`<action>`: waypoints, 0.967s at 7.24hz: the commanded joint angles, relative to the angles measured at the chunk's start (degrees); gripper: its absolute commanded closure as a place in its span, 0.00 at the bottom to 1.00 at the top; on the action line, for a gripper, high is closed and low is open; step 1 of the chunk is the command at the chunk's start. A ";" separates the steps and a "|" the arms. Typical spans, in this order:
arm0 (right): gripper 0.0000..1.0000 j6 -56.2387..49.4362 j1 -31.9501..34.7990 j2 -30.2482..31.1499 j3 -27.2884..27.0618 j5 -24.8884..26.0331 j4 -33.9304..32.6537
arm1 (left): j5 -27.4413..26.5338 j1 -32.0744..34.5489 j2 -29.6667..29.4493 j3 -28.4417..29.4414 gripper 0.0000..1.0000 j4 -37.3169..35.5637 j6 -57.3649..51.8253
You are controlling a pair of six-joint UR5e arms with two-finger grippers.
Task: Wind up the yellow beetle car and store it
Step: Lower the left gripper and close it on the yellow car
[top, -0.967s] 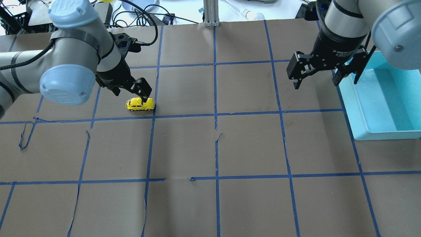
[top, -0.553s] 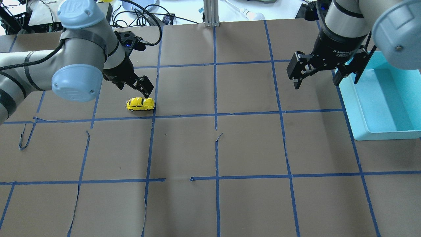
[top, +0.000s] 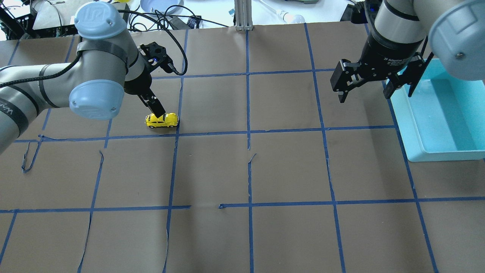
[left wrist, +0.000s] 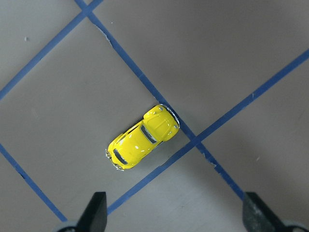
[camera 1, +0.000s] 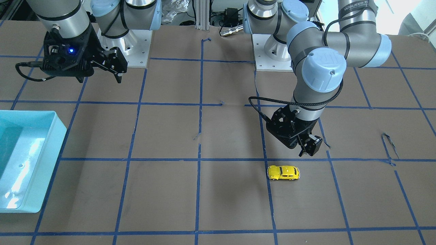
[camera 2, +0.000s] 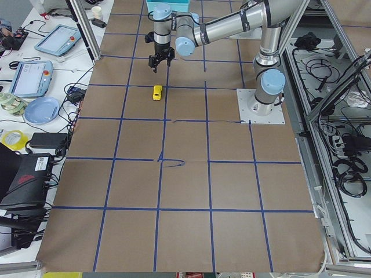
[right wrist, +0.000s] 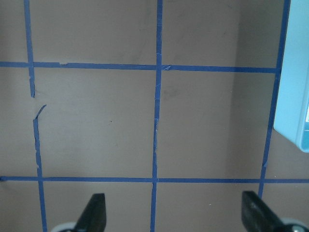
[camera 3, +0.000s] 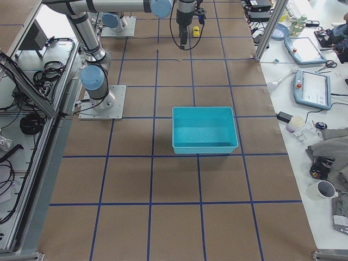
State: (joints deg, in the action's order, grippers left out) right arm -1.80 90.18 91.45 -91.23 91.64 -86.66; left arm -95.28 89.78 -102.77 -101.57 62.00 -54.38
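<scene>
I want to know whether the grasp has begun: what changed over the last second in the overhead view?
The left gripper turned at the wrist, so its fingers now show edge-on in the overhead view, and its arm swung toward the table's middle. It hangs open by the yellow beetle car and holds nothing. The car has not moved. The right gripper stays open beside the teal bin.

Brown-papered table (top: 288, 170) ruled into squares by blue tape (top: 288, 204), torn and curling in spots. Past its far edge in the overhead view, an aluminium post (top: 243, 15) at top centre and tangled black cables (top: 166, 19) at upper left. In the exterior left view, a white side bench (camera 2: 66, 66) down the left edge, bearing two teach pendants (camera 2: 29, 78), a blue plate (camera 2: 42, 110) and a tape roll (camera 2: 11, 139). Evenly lit, with soft shadows on the paper.
</scene>
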 commanded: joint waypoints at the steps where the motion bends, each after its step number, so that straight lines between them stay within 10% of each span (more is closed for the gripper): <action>1: 0.00 0.04 0.00 0.04 0.00 0.03 0.09 | 0.09 -0.05 -2.25 -0.38 0.00 -0.83 -18.21; 7: 0.00 0.13 0.00 0.04 -0.09 -0.06 0.09 | 5.19 -4.60 -12.45 0.49 0.02 -8.65 -46.20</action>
State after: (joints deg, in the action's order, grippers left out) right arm -1.74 90.18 91.42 -91.25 91.58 -86.58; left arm -89.85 86.65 -113.83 -101.23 53.90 -94.88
